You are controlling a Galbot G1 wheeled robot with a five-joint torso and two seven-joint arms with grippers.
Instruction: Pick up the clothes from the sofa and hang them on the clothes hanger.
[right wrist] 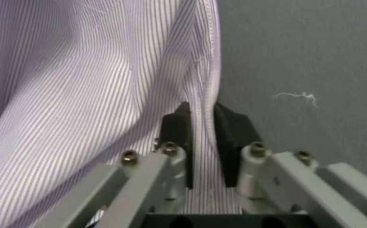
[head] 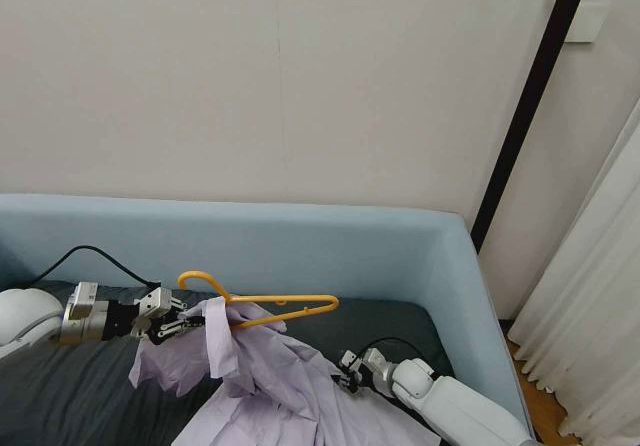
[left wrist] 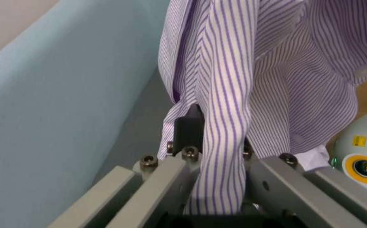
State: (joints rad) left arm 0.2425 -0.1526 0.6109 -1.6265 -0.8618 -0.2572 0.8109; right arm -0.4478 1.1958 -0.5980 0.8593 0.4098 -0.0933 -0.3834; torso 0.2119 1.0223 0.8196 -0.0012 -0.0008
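Left gripper (head: 172,326): clenched on a bunched fold of the shirt (head: 270,371), right beside the hook of the hanger (head: 285,304).
Right gripper (head: 348,370): black pads are closing on the shirt's stitched hem, low over the seat (head: 60,386).
Shirt: one, soft and crumpled, white with fine purple stripes; it hangs from the hanger onto the seat, between the two grippers.
Hanger: one, thin yellow-orange bar with a curved hook, tilted, one end under the cloth.
Sofa (head: 300,241): one, pale blue padded back and arm, dark grey seat.
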